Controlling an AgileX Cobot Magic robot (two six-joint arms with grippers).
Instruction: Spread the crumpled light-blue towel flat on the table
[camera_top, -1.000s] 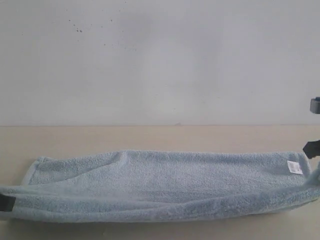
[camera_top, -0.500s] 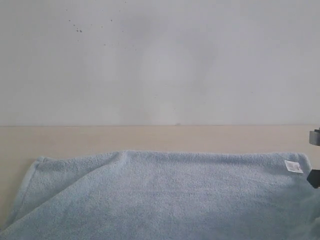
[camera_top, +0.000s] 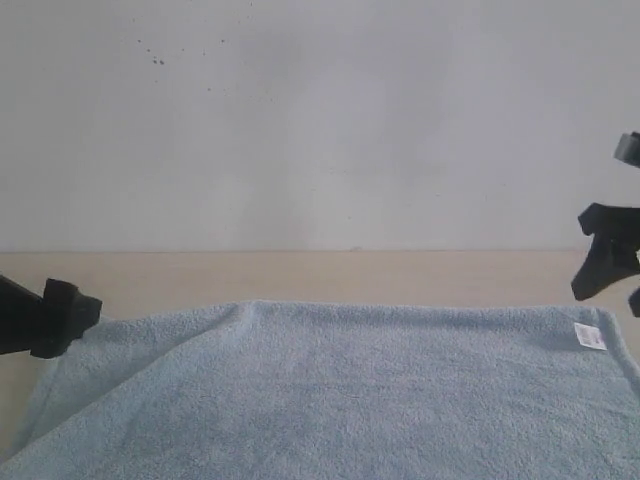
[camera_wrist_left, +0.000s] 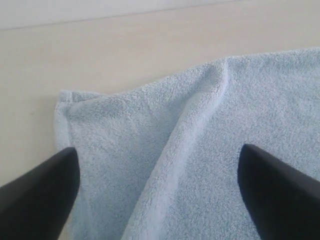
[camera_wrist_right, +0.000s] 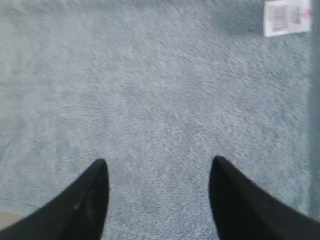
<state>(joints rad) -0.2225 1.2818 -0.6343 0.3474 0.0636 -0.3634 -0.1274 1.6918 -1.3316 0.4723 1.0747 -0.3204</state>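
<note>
The light-blue towel (camera_top: 330, 390) lies spread over the near part of the beige table (camera_top: 300, 275), its white tag (camera_top: 589, 336) at the far right corner. A raised crease (camera_wrist_left: 195, 130) runs slantwise near its far left corner, where a flap is folded over. My left gripper (camera_top: 75, 312) hovers at the left edge of the exterior view, open, with nothing between its black fingers (camera_wrist_left: 45, 190). My right gripper (camera_top: 610, 265) hangs above the tag corner, also open and empty; its wrist view shows towel (camera_wrist_right: 150, 100) and tag (camera_wrist_right: 286, 17) beneath the spread fingers (camera_wrist_right: 80, 205).
An off-white speckled wall (camera_top: 320, 120) rises behind the table. A bare strip of tabletop runs between the wall and the towel's far hem. The towel's near part runs out of the exterior view at the bottom.
The towel went from a bunched strip to a broad sheet drawn toward the near side. Both grippers have let go and risen above the towel's far corners.
</note>
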